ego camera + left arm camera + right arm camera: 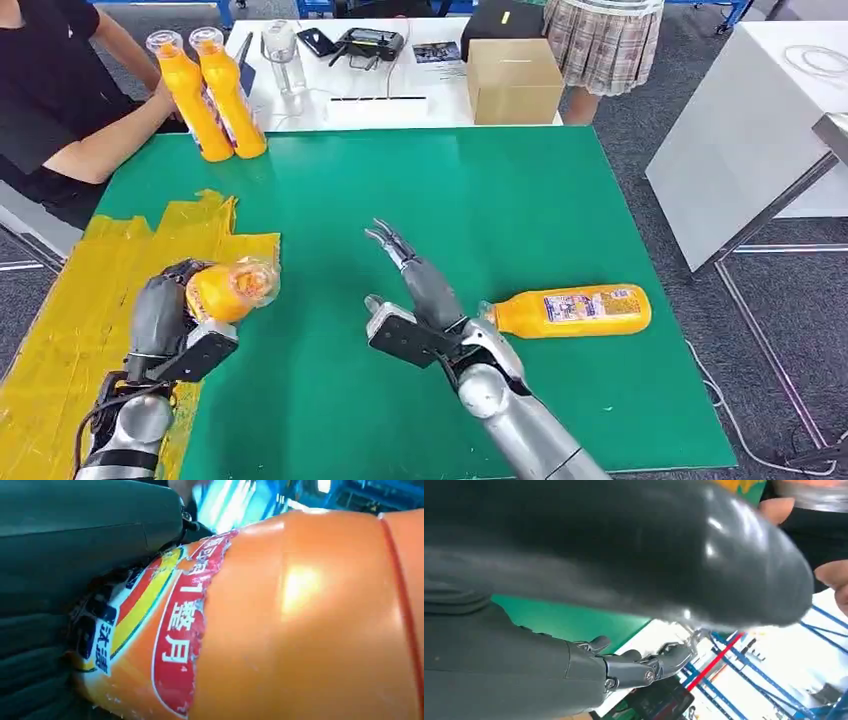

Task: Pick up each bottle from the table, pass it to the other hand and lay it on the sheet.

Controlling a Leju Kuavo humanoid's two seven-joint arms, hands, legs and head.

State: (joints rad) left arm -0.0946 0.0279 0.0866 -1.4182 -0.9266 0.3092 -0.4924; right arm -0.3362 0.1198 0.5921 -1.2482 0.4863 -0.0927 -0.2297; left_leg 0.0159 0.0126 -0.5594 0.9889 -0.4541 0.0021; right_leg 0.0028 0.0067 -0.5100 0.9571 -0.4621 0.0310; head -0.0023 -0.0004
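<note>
My left hand grips an orange bottle above the edge of the yellow sheet, its clear cap pointing toward the table's middle. Close up, that bottle's orange body and red label sit against the hand's grey cover. My right hand hangs open over the green mat, fingers stretched forward and nothing in it; its thick thumb and darker fingers show spread apart. A second orange bottle lies on its side just right of my right wrist.
Two more orange bottles stand at the mat's far left corner, beside a seated person's arm. Behind the mat a white table holds a cardboard box, a clear bottle and a controller. Another person stands beyond it. A white table stands at the right.
</note>
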